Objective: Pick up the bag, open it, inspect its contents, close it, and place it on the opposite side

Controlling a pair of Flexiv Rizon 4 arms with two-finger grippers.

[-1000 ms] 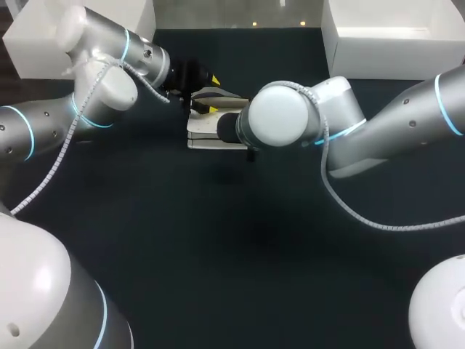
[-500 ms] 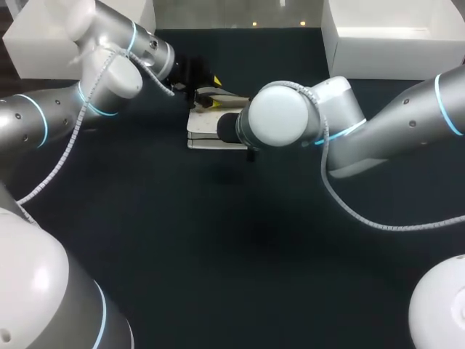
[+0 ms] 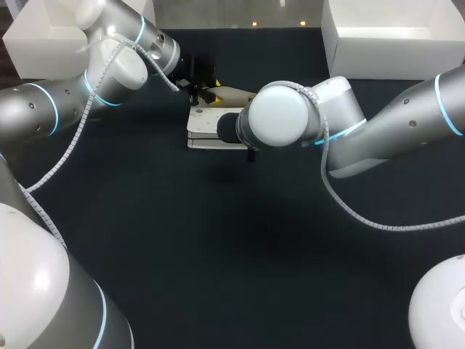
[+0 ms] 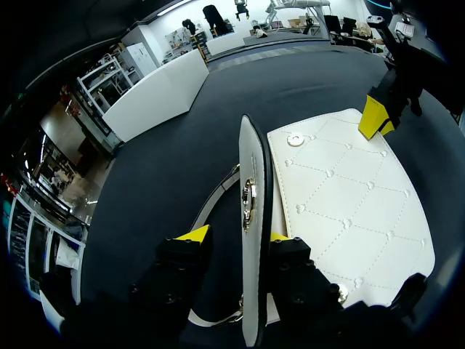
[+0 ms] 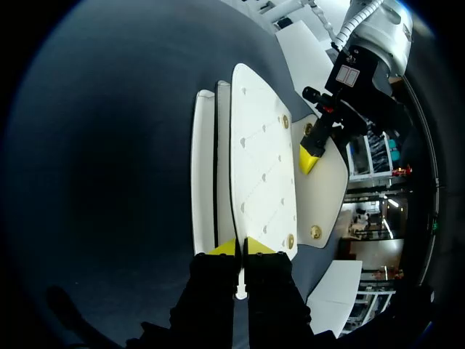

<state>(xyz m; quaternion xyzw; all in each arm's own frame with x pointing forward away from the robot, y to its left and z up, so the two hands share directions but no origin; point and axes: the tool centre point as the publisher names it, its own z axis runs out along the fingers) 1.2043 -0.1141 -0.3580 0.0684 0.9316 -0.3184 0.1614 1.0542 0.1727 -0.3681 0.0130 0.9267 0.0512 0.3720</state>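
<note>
Bag point(image 3: 211, 122) propped open at the far middle of the tabletop point(image 3: 218, 247).
The right pincer point(image 5: 241, 247) is clamped on the white bag's edge, probably to pin it down. The left pincer point(image 4: 236, 235), fingers apart, has the flap point(image 4: 251, 167) upright against one finger, baring the quilted front. The cloth is dark, with white boxes point(image 3: 392, 36) at the far corners.

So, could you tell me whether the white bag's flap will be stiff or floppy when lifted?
Probably stiff: the flap stands upright, edge-on, at the left gripper without sagging. The bag likely holds its shape too; its quilted panels lie flat ahead of the right gripper. The thin strap, curving loosely, looks floppy.
</note>
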